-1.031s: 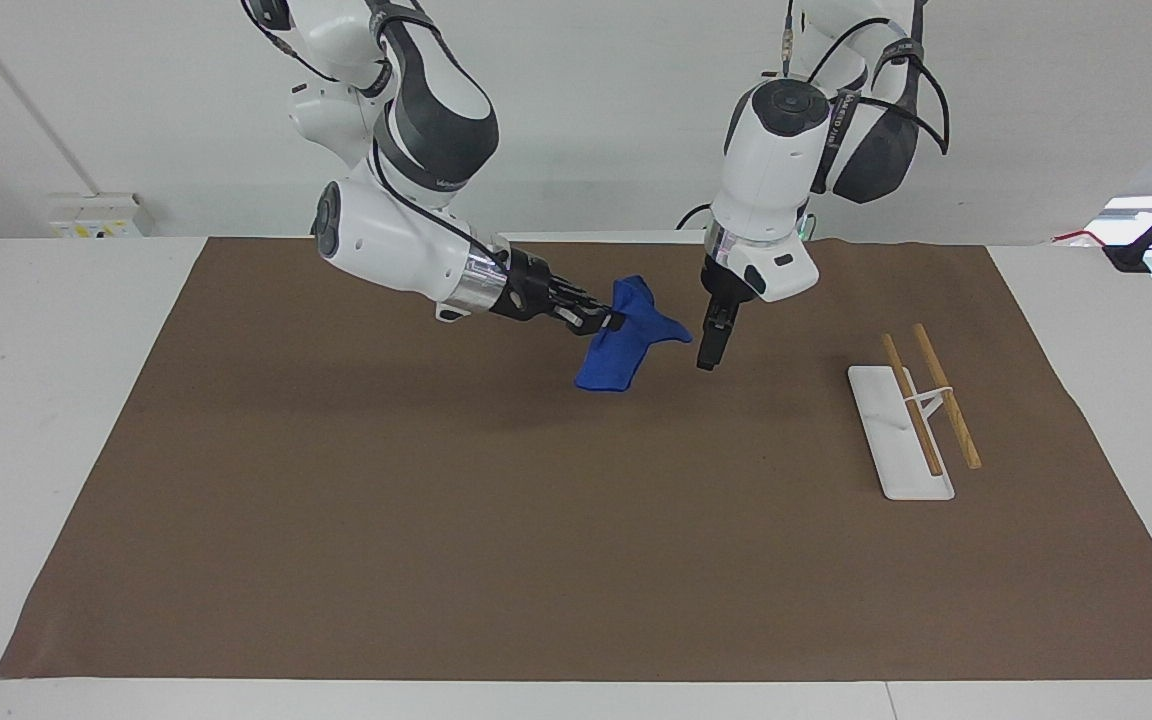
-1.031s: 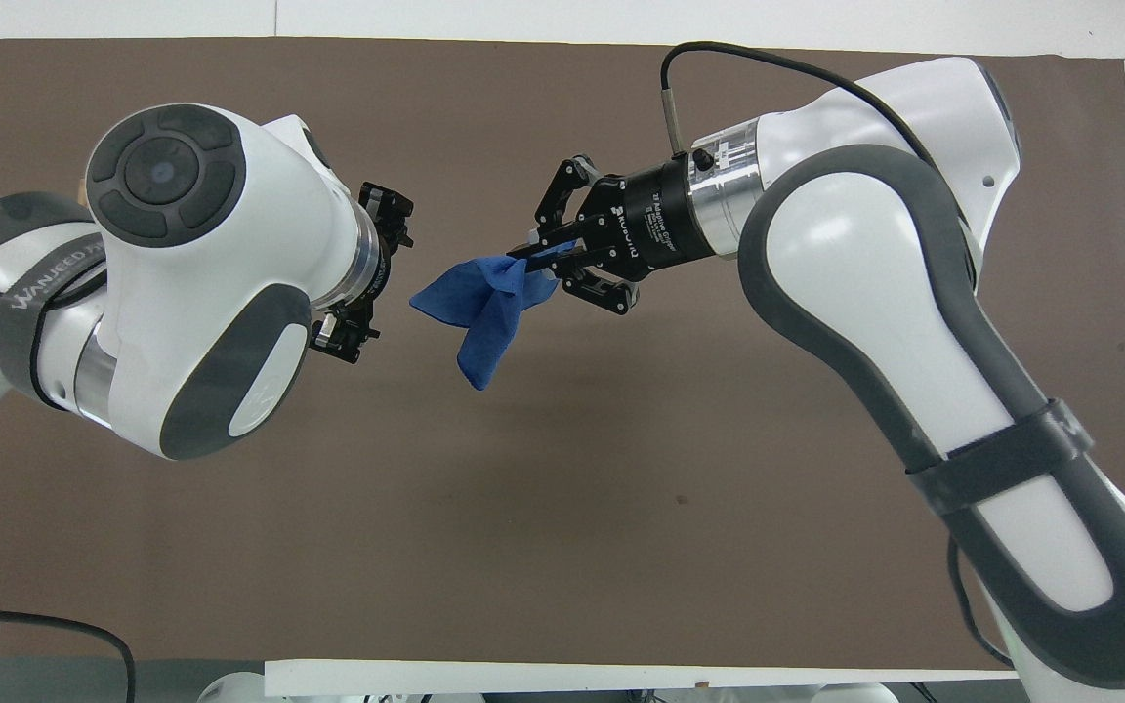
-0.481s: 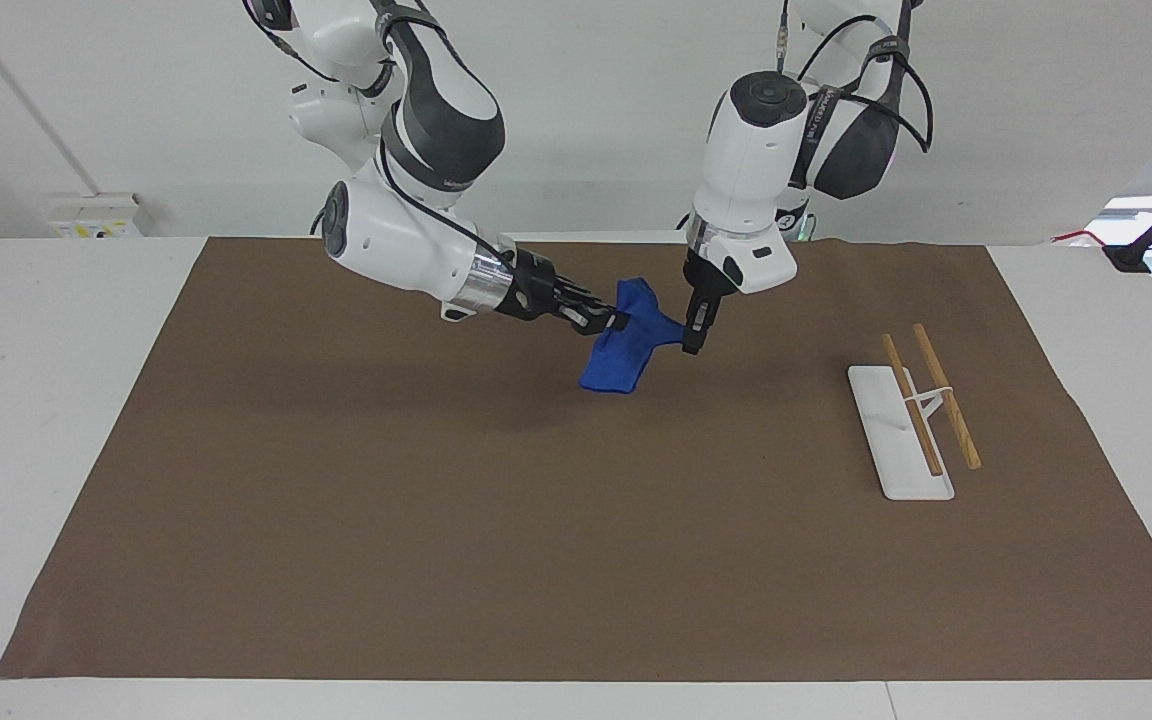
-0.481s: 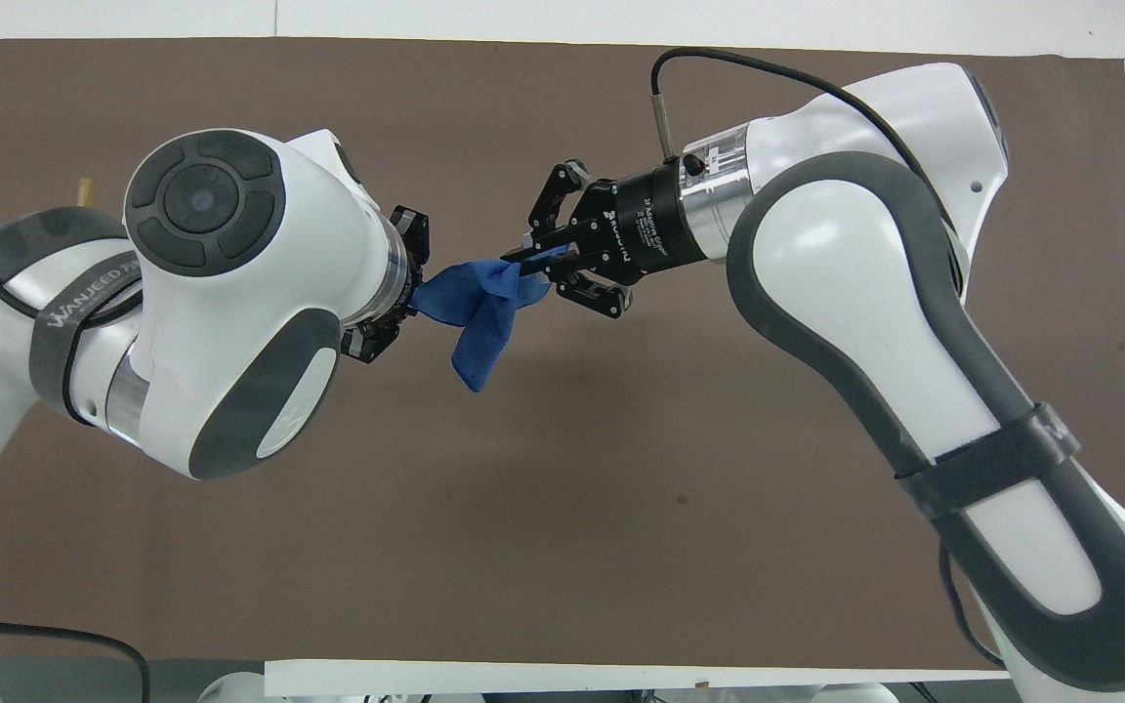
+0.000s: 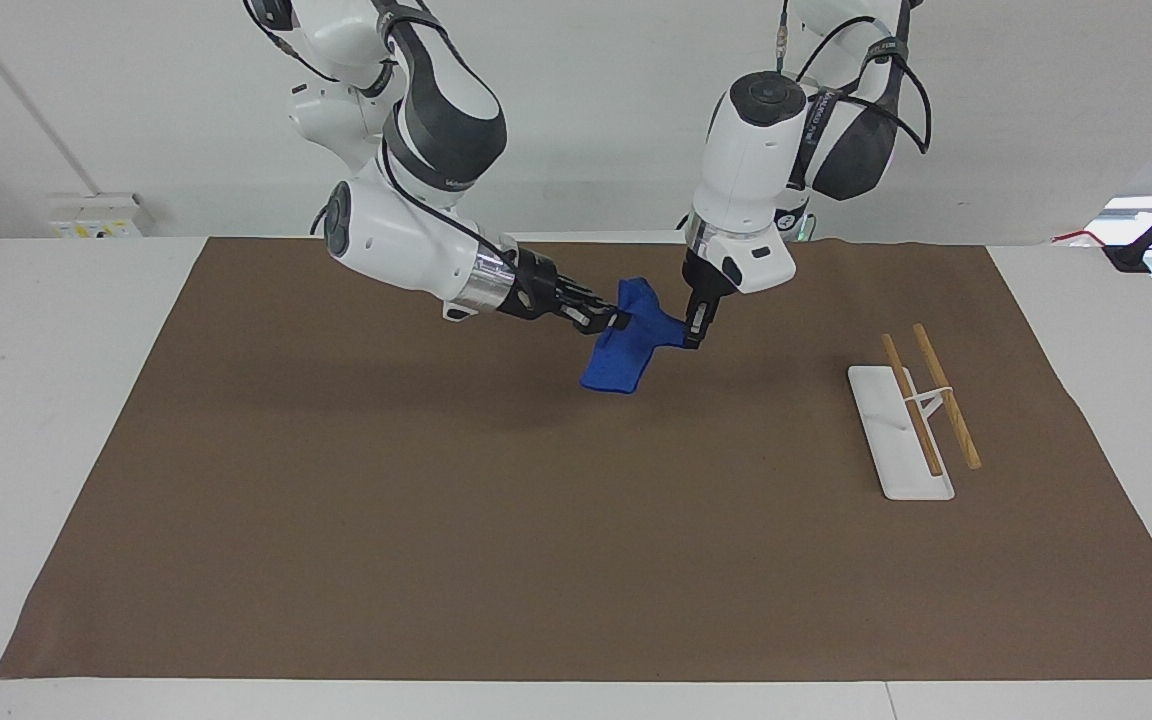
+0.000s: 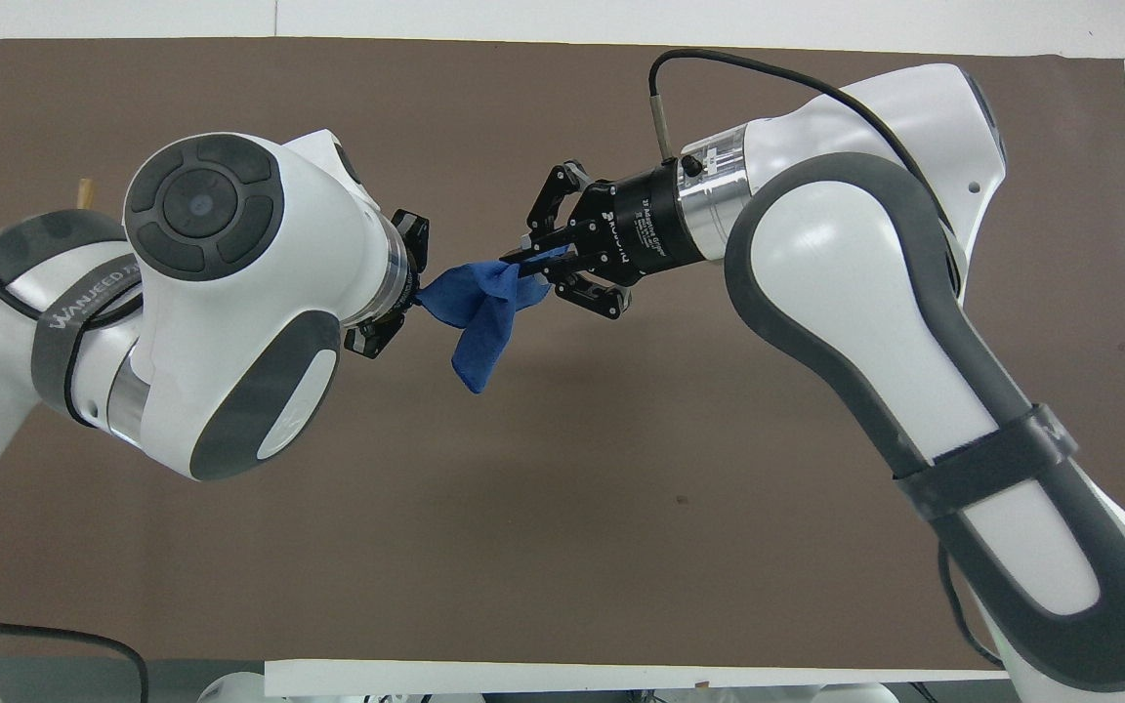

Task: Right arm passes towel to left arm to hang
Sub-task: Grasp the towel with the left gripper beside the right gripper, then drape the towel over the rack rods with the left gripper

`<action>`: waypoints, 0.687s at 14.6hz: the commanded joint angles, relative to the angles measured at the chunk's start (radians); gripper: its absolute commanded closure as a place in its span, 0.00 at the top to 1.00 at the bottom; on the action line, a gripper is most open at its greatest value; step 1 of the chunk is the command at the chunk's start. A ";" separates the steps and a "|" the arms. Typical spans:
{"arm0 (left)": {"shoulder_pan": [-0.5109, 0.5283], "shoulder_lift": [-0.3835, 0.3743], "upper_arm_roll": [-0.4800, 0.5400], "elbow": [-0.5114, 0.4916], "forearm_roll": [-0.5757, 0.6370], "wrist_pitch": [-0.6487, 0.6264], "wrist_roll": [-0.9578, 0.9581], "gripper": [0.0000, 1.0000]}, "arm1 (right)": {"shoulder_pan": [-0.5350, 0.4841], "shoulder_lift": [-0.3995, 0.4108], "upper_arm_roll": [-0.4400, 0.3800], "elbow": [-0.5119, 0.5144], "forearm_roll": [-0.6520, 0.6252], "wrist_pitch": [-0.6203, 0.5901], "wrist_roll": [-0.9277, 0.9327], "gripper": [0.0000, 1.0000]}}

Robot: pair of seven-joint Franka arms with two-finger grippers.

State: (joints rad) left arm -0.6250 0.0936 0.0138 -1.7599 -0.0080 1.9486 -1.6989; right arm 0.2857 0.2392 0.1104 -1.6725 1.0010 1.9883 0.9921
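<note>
The towel [image 5: 624, 358] is a bunched bright blue cloth hanging in the air over the brown mat [image 5: 536, 520], in its half nearer to the robots. My right gripper [image 5: 618, 320], on the arm with the silver wrist ring, is shut on the towel's upper part and holds it out sideways. It also shows in the overhead view [image 6: 525, 262] with the towel [image 6: 479, 327]. My left gripper [image 5: 696, 335] points down and its tips meet the towel's free corner. In the overhead view my left gripper [image 6: 404, 298] is mostly hidden under its own wrist.
A white rack base [image 5: 898, 445] with two raised wooden rods [image 5: 948, 398] stands on the mat toward the left arm's end of the table. One rod's tip [image 6: 85, 187] peeks out by the left arm in the overhead view.
My left gripper has moved slightly across from beside the towel until its tips reach the towel's corner. My right gripper has held the towel almost still.
</note>
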 commanded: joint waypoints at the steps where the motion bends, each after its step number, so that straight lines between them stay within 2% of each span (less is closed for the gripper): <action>1: 0.010 -0.014 0.015 0.025 -0.010 -0.017 0.062 0.00 | 0.001 -0.006 0.003 -0.012 0.019 0.018 0.008 0.12; 2: 0.031 -0.018 0.017 0.045 -0.010 -0.052 0.161 0.00 | 0.001 -0.006 0.003 -0.012 0.018 0.018 0.008 0.19; 3: 0.050 -0.029 0.017 0.050 -0.010 -0.068 0.233 0.00 | 0.001 -0.006 0.002 -0.012 0.015 0.018 -0.003 0.42; 4: 0.060 -0.050 0.025 0.051 -0.010 -0.073 0.275 0.00 | 0.001 -0.006 0.002 -0.009 -0.005 0.017 -0.015 0.96; 5: 0.071 -0.066 0.028 0.051 -0.009 -0.077 0.303 0.00 | 0.001 -0.012 0.000 -0.009 -0.039 0.017 -0.050 1.00; 7: 0.123 -0.083 0.028 0.059 -0.001 -0.111 0.373 0.00 | -0.013 -0.029 -0.003 -0.009 -0.134 0.014 -0.119 1.00; 10: 0.243 -0.103 0.028 0.059 0.002 -0.180 0.533 0.00 | -0.064 -0.055 -0.011 -0.004 -0.452 0.000 -0.269 1.00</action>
State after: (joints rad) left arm -0.4531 0.0078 0.0436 -1.6996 -0.0061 1.8209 -1.2646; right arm 0.2670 0.2142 0.0946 -1.6671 0.7072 1.9924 0.8221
